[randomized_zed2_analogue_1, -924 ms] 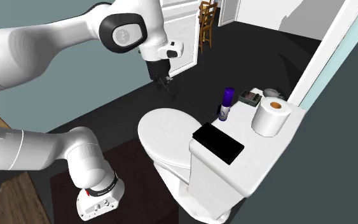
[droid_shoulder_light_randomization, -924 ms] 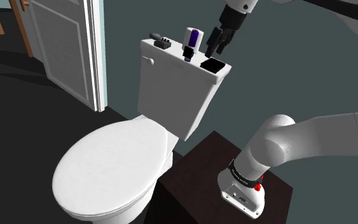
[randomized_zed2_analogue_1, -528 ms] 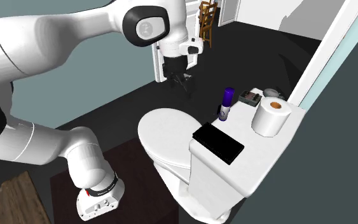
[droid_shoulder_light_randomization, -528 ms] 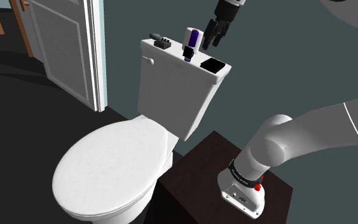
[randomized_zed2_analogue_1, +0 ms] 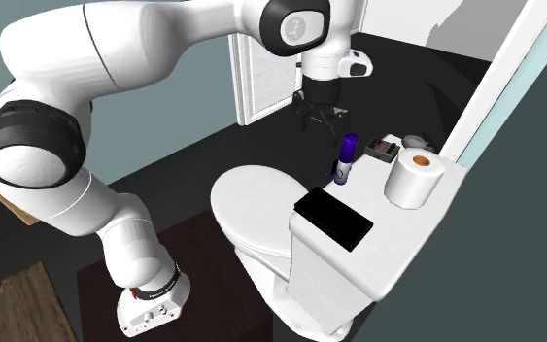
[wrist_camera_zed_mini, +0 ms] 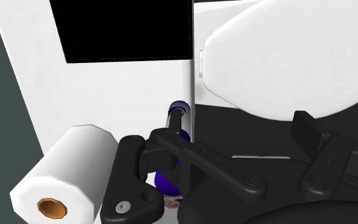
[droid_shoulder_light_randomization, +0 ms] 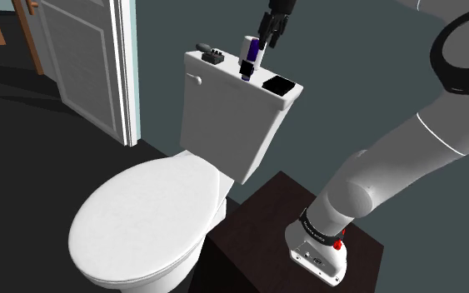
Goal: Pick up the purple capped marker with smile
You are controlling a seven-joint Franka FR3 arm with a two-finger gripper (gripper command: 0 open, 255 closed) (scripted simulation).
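Above the toilet tank, the released pincer is held near the standing marker; it could be toppled if its cap is clipped by one finger.

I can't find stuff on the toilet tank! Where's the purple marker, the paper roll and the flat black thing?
purple marker [randomized_zed2_analogue_1: 348, 149], second exterior view, on its purple cap.
paper roll [randomized_zed2_analogue_1: 412, 188], second exterior view, on its white side.
flat black thing [randomized_zed2_analogue_1: 332, 217], second exterior view, on its top face.

Fingers now apparently over the marker
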